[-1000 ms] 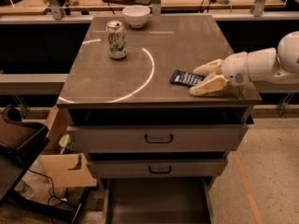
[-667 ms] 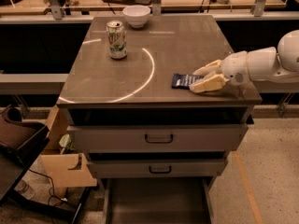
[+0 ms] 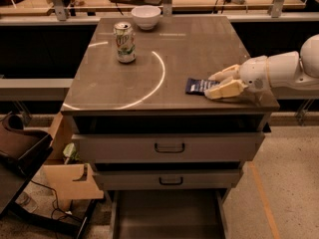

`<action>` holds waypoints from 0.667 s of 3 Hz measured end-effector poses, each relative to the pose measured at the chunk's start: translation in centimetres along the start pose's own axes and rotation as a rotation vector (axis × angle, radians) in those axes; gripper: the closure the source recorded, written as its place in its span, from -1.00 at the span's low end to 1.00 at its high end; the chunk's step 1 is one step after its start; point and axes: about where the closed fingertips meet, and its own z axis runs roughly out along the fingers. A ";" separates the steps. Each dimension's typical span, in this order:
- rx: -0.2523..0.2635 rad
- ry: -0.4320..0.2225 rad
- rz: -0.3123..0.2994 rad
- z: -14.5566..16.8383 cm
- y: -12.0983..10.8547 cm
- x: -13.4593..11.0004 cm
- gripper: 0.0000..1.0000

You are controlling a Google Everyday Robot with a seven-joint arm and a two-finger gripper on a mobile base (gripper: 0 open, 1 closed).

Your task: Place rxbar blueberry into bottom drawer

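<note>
- Tool at the right edge of the desk, low over the top and reaching in from the right. It sits at the right end of the rxbar blueberry. Whether it has clamped the bar or merely rests at it, I cannot tell.
- Far left on the desk stands a soda can, with a white bowl just beyond it. Both are well apart from the bar and play no part here.
- Below the two handled drawers, the bottom drawer is pulled out toward me, its dark tray open, with nothing showing inside.
- Right of centre, the bar lies flat on the desk, near the front edge.
- By my reckoning the job is at the pick-up stage: drawer ready, bar not yet lifted. Lifting, carrying down past the front and dropping it into the tray are all left.
</note>
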 end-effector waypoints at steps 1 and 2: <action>0.032 0.002 0.019 -3.9 1.1 -0.4 1.00; 0.091 0.070 0.026 -9.6 2.9 -1.6 1.00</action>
